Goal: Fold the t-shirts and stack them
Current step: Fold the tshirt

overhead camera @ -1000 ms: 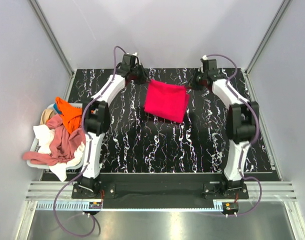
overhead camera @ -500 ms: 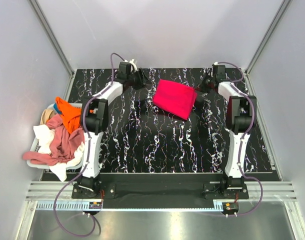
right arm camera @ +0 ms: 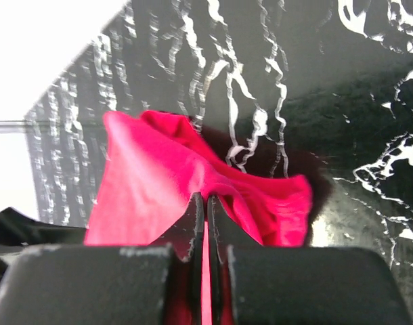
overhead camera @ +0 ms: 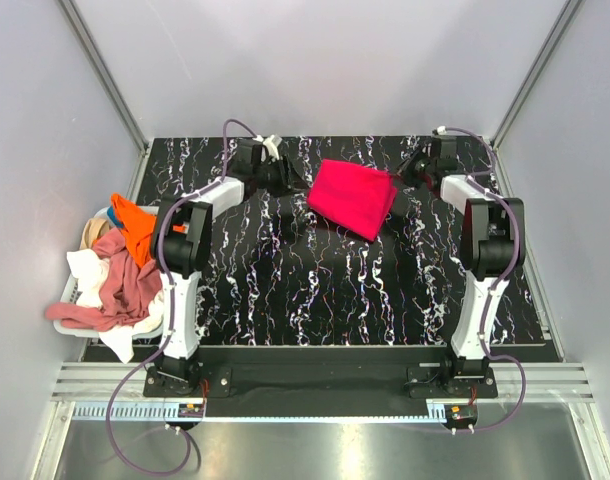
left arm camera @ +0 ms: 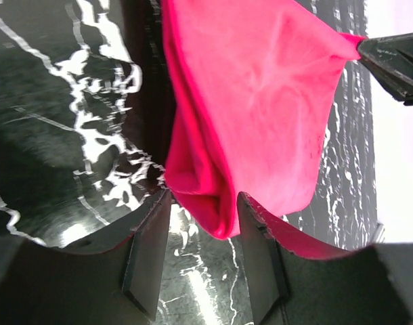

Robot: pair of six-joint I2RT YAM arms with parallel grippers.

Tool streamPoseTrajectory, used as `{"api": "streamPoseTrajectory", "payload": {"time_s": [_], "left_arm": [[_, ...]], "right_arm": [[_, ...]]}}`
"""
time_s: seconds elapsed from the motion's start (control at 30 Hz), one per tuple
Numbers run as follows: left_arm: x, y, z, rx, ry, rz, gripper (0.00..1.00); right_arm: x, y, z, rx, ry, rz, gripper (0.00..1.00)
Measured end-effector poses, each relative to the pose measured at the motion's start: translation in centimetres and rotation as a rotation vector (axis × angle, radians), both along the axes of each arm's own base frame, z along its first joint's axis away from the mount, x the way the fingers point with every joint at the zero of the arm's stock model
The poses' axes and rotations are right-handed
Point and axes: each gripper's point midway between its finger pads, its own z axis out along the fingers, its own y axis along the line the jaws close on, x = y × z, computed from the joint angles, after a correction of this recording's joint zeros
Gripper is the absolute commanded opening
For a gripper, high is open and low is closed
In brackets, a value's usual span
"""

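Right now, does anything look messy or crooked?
Yes. The red t-shirt is crooked, not square with the table. One corner is pinched in the shut right gripper, and the left gripper is open at its other side. At the left, the other t-shirts spill over the basket rim.

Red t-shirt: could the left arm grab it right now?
Probably yes. The left arm has its jaws open, with a fold of the red t-shirt sitting between them and nothing in the way. The right arm already pinches another corner.
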Motion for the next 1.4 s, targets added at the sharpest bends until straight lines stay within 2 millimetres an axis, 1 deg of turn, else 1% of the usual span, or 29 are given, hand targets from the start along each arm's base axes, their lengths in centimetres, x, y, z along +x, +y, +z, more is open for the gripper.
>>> {"api": "streamPoseTrajectory", "payload": {"time_s": [0.1,0.17,0.23,0.33,0.37,0.4,0.47,0.5,0.57,0.6,0.63,0.7,0.8,0.87,0.97,1.07,1.13,1.2,1.3,1.33,1.37,1.4], "left_arm": [[-0.2,-0.7,0.2,-0.012,-0.007,-0.025,0.49],[0.0,-1.1,0.1,-0.020,-0.010,-0.041,0.49],[0.2,-1.6,-0.4,-0.026,-0.008,-0.054,0.49],[0.3,-2.2,-1.5,-0.030,0.011,-0.071,0.47],[0.5,-2.3,-1.8,-0.029,0.016,-0.072,0.47],[0.5,-2.4,-2.2,-0.027,0.024,-0.073,0.47],[0.2,-2.3,-2.7,-0.012,0.050,-0.071,0.48],[0.0,-2.2,-2.9,-0.002,0.060,-0.069,0.48],[0.0,-1.9,-3.3,0.027,0.070,-0.056,0.48],[0.0,-1.6,-3.4,0.046,0.075,-0.044,0.49],[-0.1,-1.3,-3.6,0.065,0.082,-0.033,0.49],[-0.2,-1.0,-3.4,0.091,0.082,-0.020,0.51],[-0.1,-0.9,-2.1,0.100,0.049,-0.023,0.52],[0.0,-1.1,-1.5,0.098,0.032,-0.032,0.52],[-0.3,-1.6,-1.4,0.098,0.025,-0.051,0.53],[-0.6,-2.5,-1.3,0.093,0.020,-0.073,0.54],[-0.4,-3.2,-1.3,0.086,0.012,-0.086,0.53],[-0.2,-4.0,-1.7,0.082,0.010,-0.099,0.53],[-0.4,-4.3,-3.3,0.088,0.040,-0.103,0.40],[-0.4,-4.3,-3.9,0.090,0.055,-0.101,0.34],[-0.5,-4.2,-4.4,0.092,0.070,-0.098,0.25],[-0.6,-4.2,-4.9,0.094,0.087,-0.096,0.19]], "right_arm": [[-0.2,-0.3,1.1,0.024,-0.043,-0.023,0.00],[-0.2,-0.7,1.3,0.041,-0.052,-0.046,0.00],[-0.3,-1.9,0.9,0.052,-0.046,-0.082,0.00],[-0.7,-3.7,-0.3,0.069,-0.017,-0.150,0.07],[-0.8,-4.1,-0.7,0.074,-0.005,-0.162,0.10],[-1.1,-4.5,-1.1,0.081,0.009,-0.176,0.23],[-1.4,-5.3,-1.5,0.095,0.027,-0.195,0.34],[-1.4,-5.6,-1.5,0.098,0.031,-0.202,0.43],[-1.5,-6.1,-1.4,0.095,0.030,-0.214,0.47],[-1.8,-6.3,-1.3,0.093,0.034,-0.217,0.51],[-2.1,-6.4,-1.0,0.092,0.036,-0.218,0.57],[-2.7,-6.2,-0.4,0.089,0.034,-0.208,0.58],[-3.4,-5.6,0.9,0.098,0.017,-0.172,0.61],[-3.8,-5.2,1.1,0.100,0.012,-0.138,0.62],[-4.7,-4.5,0.6,0.109,0.030,-0.090,0.63],[-5.3,-4.1,-0.1,0.109,0.056,-0.057,0.64],[-5.6,-3.9,-0.6,0.106,0.069,-0.043,0.64],[-5.8,-3.8,-1.3,0.103,0.081,-0.031,0.63],[-6.1,-3.6,-2.8,0.103,0.114,-0.011,0.61],[-6.2,-3.5,-3.4,0.105,0.127,-0.005,0.59],[-6.4,-3.4,-4.2,0.109,0.143,0.001,0.57],[-6.6,-3.3,-4.9,0.114,0.161,0.007,0.52]]}}
